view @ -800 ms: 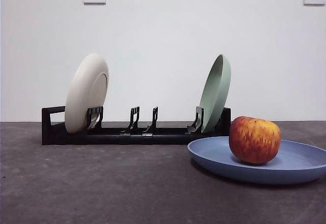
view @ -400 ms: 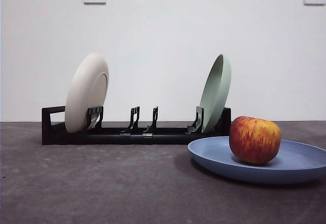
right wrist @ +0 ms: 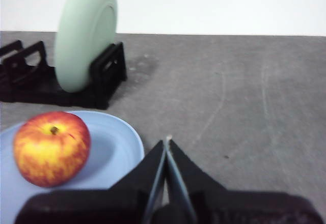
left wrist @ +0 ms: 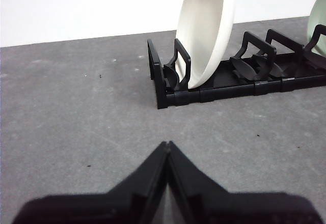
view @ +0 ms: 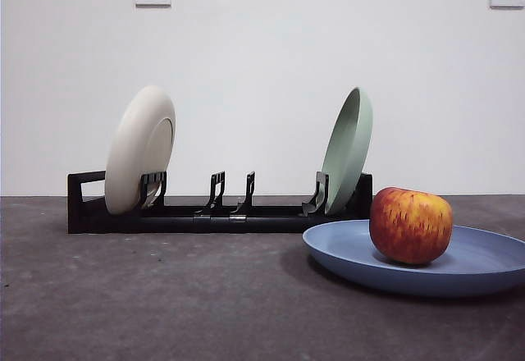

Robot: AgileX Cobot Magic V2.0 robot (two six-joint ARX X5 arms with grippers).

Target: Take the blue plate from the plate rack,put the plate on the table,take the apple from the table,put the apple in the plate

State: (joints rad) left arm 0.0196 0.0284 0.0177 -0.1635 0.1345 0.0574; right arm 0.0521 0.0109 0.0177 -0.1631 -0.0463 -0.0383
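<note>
Right wrist view is showing the right gripper [right wrist: 166, 145] with its two black jaws pressed together on nothing, hanging over the dark grey table [right wrist: 244, 91] just beside the rim of the blue plate [right wrist: 119, 150]. The red and yellow apple [right wrist: 51, 147] is sitting upright inside that plate, stem up, apart from the jaws. Beyond the plate, a pale green plate [right wrist: 84, 35] is standing on edge in the end slot of the black plate rack [right wrist: 102, 76].

The left wrist view is showing the left gripper [left wrist: 167, 150], also closed and empty, hanging over bare table well short of the rack's loop end, where a cream plate [left wrist: 206, 30] is leaning in its slot.

From the low front view, no arm is showing. The blue plate is lying flat on the table in front of the rack's green-plate end, with the apple resting near its middle. The rack's middle slots are standing empty.

Judging by this layout, the task is looking finished: plate down, apple in it. The step in hand seems to be lowering the empty right gripper while the left stays still. Doing that well means keeping the right gripper away from the plate's rim, not dragging across it, so the plate is not nudged and the apple is not set rolling.
</note>
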